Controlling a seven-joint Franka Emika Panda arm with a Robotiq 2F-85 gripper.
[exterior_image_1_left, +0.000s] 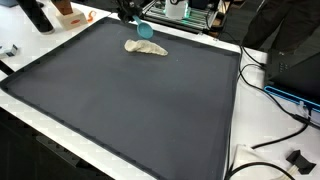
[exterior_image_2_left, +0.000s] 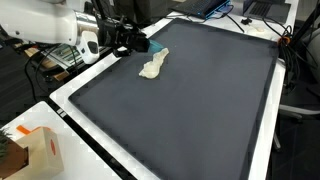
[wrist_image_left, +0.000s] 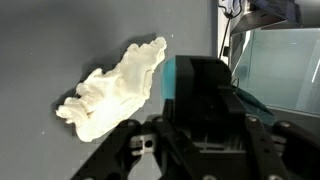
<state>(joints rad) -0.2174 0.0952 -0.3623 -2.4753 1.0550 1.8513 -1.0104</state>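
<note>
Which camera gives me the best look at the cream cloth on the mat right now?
The wrist view: the cream cloth fills much of the frame, folds clear. In both exterior views it is only a small pale lump on the dark mat, beside the gripper.

1. In an exterior view you look down from high over the near edge of the dark mat (exterior_image_1_left: 150, 110), facing straight across it. The gripper (exterior_image_1_left: 140, 27) and the pale cloth (exterior_image_1_left: 145, 47) sit small at the far edge, so this camera stands well back.
2. In an exterior view you look down from beyond a corner, so the mat (exterior_image_2_left: 200, 110) runs diagonally. A cardboard box (exterior_image_2_left: 40, 150) lies close to the lens, with the gripper (exterior_image_2_left: 140, 42) farther off.
3. Your wrist view sits very near the mat (wrist_image_left: 60, 40), looking past the gripper (wrist_image_left: 195, 115) onto the cloth (wrist_image_left: 115, 90).
4. All three views share the cloth and the mat around it. Both exterior views share nearly the whole mat.
</note>
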